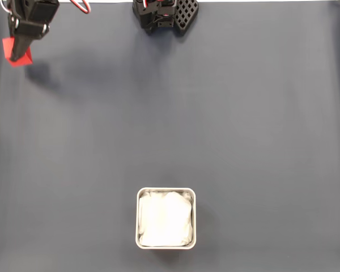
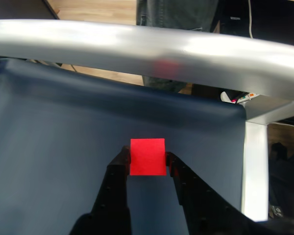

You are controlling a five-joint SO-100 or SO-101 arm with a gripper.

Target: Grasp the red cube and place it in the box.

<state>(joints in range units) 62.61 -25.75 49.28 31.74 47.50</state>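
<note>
Fixed view, far left, top corner: gripper point(image 1: 16, 55), black, clamped on the red cube point(image 1: 20, 55); cube protruding below and beside the fingertips, with a soft shadow on the mat to its right. Red and white wires trailing from the arm at the top edge.

Fixed view, top centre: arm base point(image 1: 164, 16), black, with a perforated plate on its right side, standing at the far edge of the mat.

Fixed view, bottom centre: the box point(image 1: 138, 218), square, white-rimmed, rounded corners, white crumpled lining point(image 1: 165, 220) inside; well apart from the cube, which sits nowhere near it.

Underlay throughout: dark blue-grey mat point(image 1: 243, 124).

Wrist view, centre: red cube point(image 2: 147, 156) pinched between two black fingers point(image 2: 118, 169), one pressed against each side face, front face square to the camera.

Wrist view, top, spanning left to right: silver metal rail point(image 2: 137, 46), curved by the lens; upright silver post point(image 2: 255, 166) at right; wooden floor point(image 2: 95, 10) beyond.
</note>
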